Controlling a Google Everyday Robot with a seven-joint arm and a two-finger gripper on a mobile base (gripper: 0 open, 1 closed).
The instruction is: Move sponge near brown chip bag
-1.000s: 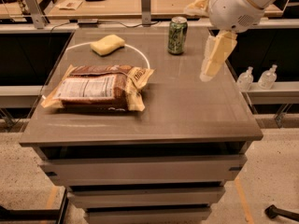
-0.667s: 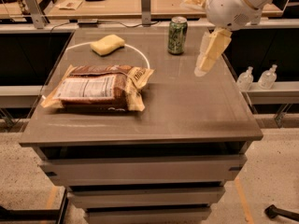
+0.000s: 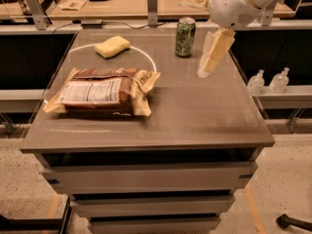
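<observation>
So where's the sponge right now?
In the camera view the sponge lies back left, just behind the brown chip bag; the end effector hovers at right, beside the green can.

A green metal drink can [image 3: 185, 36] stands upright near the grey tabletop's [image 3: 195, 116] far edge, just left of the gripper [image 3: 204, 71]; two clear plastic bottles [image 3: 268, 81] stand off right.

The brown chip bag [image 3: 102, 91] lies on the left half of the desk [image 3: 195, 116], in the middle of the frame. The sponge [image 3: 112, 46] sits behind it, toward the upper left, apart from the bag. A can [image 3: 185, 30] stands at the back, right of the sponge. The hand [image 3: 207, 68] hangs over the desk at the upper right, just right of the can.
</observation>
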